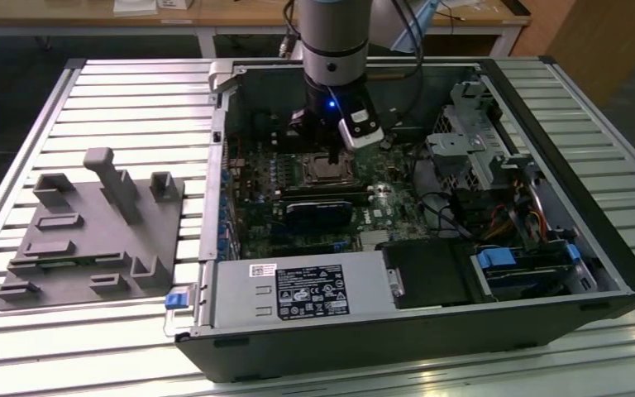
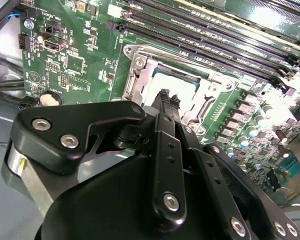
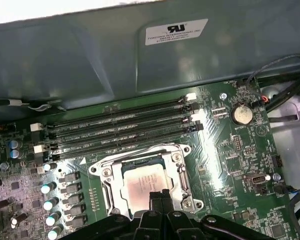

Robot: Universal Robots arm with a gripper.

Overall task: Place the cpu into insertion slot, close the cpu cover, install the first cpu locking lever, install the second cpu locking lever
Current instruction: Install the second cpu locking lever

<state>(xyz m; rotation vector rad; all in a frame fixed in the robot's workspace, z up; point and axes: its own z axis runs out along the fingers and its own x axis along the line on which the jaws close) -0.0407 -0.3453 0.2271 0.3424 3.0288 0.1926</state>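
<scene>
Small pale silvery-tan square cpu [image 3: 142, 187] already seated in the dark metal-rimmed insertion slot [image 3: 121, 172], framed by the thin silvery cpu cover [image 3: 106, 176]. Black claw [image 3: 159, 197] clenched, empty, tips touching the chip's 6 o'clock edge. Risk: off-centre pressing, scraping the lid or bending socket pins.

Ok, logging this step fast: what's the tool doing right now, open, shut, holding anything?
Tool: shut, fingers pressed together with nothing between them, tips just above the cpu seated under the closed cpu cover.
</scene>
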